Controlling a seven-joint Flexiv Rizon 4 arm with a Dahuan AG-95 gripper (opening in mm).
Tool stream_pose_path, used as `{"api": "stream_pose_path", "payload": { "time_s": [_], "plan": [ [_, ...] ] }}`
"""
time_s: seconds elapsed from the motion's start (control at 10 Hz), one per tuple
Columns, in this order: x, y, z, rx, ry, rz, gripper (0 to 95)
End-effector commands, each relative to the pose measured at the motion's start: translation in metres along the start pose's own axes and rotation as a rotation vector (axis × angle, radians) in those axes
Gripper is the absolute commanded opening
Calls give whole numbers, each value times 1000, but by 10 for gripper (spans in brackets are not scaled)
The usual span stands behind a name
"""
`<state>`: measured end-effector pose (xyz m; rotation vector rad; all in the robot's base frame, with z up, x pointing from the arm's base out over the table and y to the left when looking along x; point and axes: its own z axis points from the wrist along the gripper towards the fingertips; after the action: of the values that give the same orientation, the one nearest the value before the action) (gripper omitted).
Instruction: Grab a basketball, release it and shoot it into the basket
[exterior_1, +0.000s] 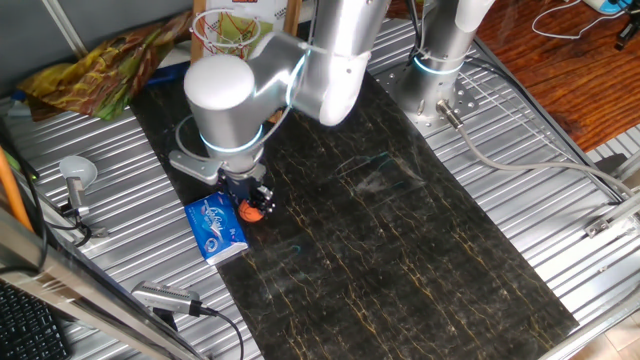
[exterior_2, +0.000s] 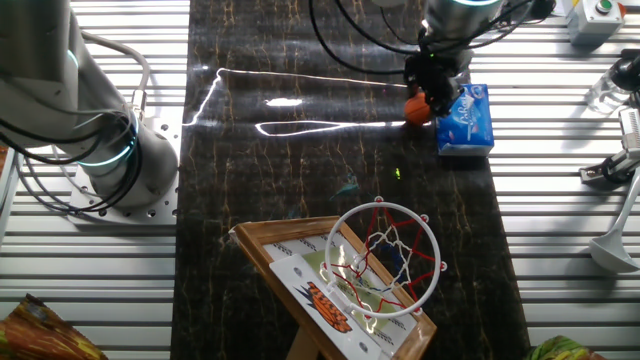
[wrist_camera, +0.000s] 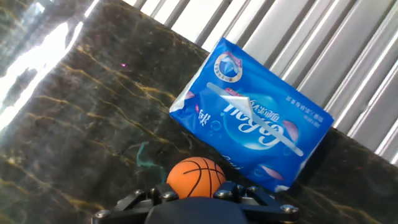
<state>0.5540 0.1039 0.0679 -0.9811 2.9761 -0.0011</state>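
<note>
The gripper (exterior_1: 252, 207) hung low over the basketball (wrist_camera: 196, 178), which sat on the dark mat just beside the blue packet (wrist_camera: 254, 126), jaw about half open, so a finger could have snagged that packet instead.

Off-task items on the table

1 blue-and-white packet (wrist_camera: 253, 127) lies flat just ahead of the hand, on the dark marbled mat (wrist_camera: 74, 112) at its edge beside the ribbed metal tabletop (wrist_camera: 336, 56).
</note>
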Motion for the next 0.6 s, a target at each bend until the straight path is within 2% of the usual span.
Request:
{"api": "stream_pose_path", "payload": {
  "time_s": [0.1, 0.3, 0.6],
  "plan": [
    [3, -11, -16, -13, 13, -27, 0],
    [8, -25, -34, -31, 33, -67, 0],
    [16, -39, -55, -63, 89, -105, 0]
  ]
}}
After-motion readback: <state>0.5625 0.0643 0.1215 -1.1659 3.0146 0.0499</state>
